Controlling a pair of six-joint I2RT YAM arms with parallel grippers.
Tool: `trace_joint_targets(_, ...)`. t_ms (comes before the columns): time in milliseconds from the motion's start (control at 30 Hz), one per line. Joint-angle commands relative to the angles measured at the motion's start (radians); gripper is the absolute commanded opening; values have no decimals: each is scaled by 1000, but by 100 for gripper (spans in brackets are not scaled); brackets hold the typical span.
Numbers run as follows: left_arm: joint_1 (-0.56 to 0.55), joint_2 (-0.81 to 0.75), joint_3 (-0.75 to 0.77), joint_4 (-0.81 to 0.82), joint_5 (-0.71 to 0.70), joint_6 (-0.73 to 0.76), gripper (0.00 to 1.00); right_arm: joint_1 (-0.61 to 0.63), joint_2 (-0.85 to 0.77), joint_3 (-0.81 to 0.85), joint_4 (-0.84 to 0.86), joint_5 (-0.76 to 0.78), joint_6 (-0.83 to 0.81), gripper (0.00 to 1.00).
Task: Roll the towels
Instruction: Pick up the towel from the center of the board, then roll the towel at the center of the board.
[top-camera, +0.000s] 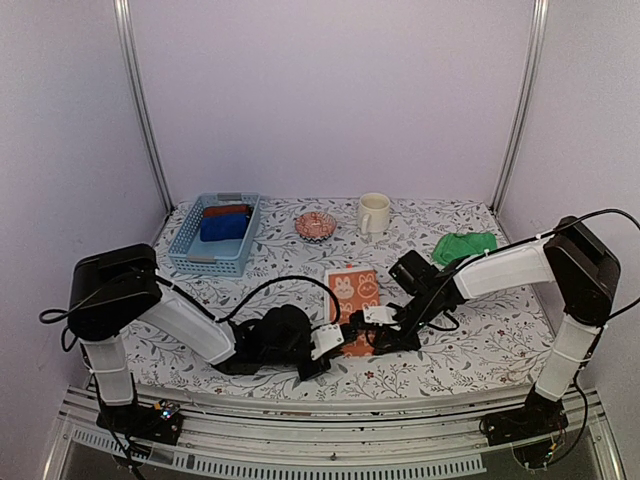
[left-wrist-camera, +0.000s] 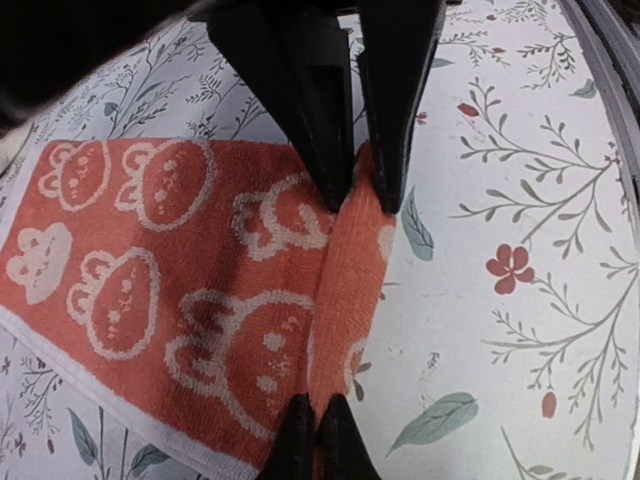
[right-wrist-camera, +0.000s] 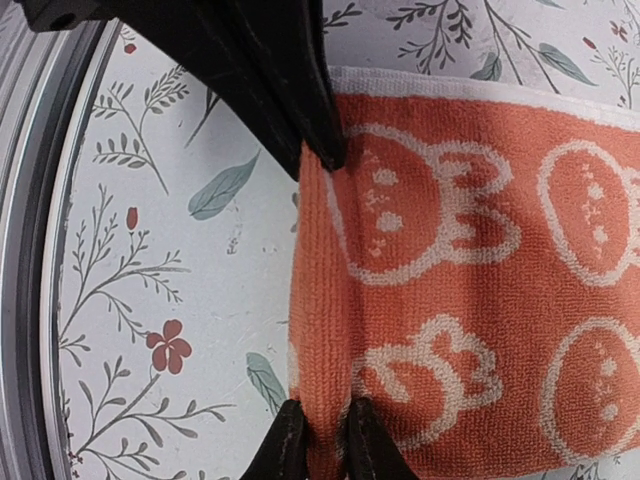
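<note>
Orange towel (top-camera: 355, 290) with white rabbit prints lies flat on the table (top-camera: 480, 350), near the middle of the front edge. Its near end stands up in a narrow ridge. My left gripper (left-wrist-camera: 362, 195) has its fingers pressed together on one end of that ridge. My right gripper (right-wrist-camera: 325, 155) pinches the other end, fingers nearly closed on the cloth. A green towel (top-camera: 465, 245) sits crumpled near the right edge. Towards the back edge are a blue basket (top-camera: 210, 262) near the left corner, a small bowl (top-camera: 315, 225) and a cream cup (top-camera: 373, 213).
</note>
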Motion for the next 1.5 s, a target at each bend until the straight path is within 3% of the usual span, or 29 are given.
trace_joint_targets(0,10,-64,30,-153,46,-42,0,-16,13,-32,-136,-22,7,15)
trace_joint_targets(167,15,-108,45,-276,190,-104,0,-52,0,-10,-216,-120,-3,7)
trace_joint_targets(400,60,-68,109,-394,406,-203,0,-100,59,36,-357,-237,-50,4)
trace_joint_targets(733,150,35,158,-404,600,-279,0,-182,258,163,-529,-354,-111,4)
trace_joint_targets(1067,197,122,219,-475,629,-321,0,-224,426,260,-657,-367,-117,4)
trace_joint_targets(1333,206,27,204,-520,624,-340,0,-224,496,361,-720,-363,-64,4)
trace_joint_targets(1467,187,-78,143,-504,566,-354,10,-224,516,378,-738,-376,-38,4)
